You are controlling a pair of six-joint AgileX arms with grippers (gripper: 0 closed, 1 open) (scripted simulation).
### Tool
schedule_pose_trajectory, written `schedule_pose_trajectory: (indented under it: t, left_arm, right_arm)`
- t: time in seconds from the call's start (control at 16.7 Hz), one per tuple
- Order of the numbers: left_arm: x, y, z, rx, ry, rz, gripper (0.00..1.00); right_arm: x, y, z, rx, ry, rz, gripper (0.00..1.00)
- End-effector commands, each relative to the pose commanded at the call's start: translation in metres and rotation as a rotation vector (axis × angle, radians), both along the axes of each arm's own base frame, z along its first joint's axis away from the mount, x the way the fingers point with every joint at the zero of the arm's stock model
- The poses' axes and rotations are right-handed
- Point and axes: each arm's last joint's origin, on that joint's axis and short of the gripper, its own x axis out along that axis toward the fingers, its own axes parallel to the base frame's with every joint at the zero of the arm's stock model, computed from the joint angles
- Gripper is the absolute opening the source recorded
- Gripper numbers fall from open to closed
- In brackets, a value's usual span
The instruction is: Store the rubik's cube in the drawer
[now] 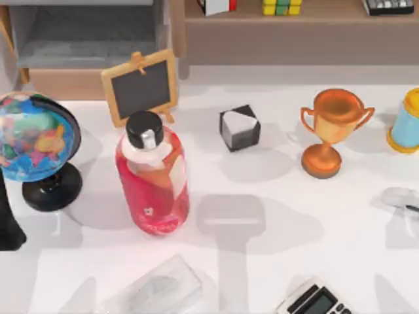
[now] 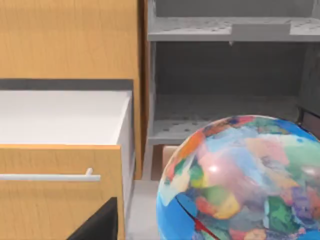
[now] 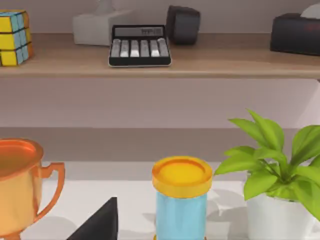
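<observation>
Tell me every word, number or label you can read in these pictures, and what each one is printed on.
None can be read.
Chalkboard: blank slate.
Red bottle: pale label and a small mark, too blurred to read.
Globe: coloured patches, no legible names.
Calculator on the shelf: keys and display unreadable.
Calculator on the table: display unreadable.
Trophy: no engraving visible.

I see small yellow-green tiled rubik's cube (image 1: 282, 7) upright on brown shelf, far back. Wide light-brown wooden drawer (image 2: 60, 190) pulled open, inside bare.
</observation>
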Motion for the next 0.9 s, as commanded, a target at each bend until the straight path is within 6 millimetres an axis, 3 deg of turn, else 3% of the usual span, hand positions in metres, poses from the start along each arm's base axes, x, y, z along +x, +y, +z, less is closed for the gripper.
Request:
schedule_pose_trajectory:
  t: [0.18, 0.3, 0.54, 0.72, 0.9]
  left_arm:
    - [0.0, 0.0, 0.002, 0.001, -0.001, -0.001, 1.0]
    - [0.001, -0.002, 0.014, 0.004, -0.009, -0.006, 1.0]
    - [0.013, -0.011, 0.067, 0.008, -0.045, -0.015, 1.0]
    - [0.043, -0.027, 0.12, 0.002, -0.076, -0.017, 1.0]
    - [0.098, -0.06, 0.165, -0.005, -0.09, -0.016, 1.0]
  right_arm:
    - [0.0, 0.0, 0.0, 0.0, 0.0, 0.0, 1.0]
    - [0.0, 0.0, 0.0, 0.0, 0.0, 0.0, 1.0]
    - [0.0, 0.0, 0.0, 0.0, 0.0, 0.0, 1.0]
    - [0.0, 0.0, 0.0, 0.0, 0.0, 0.0, 1.0]
    - [0.0, 0.0, 0.0, 0.0, 0.0, 0.0, 1.0]
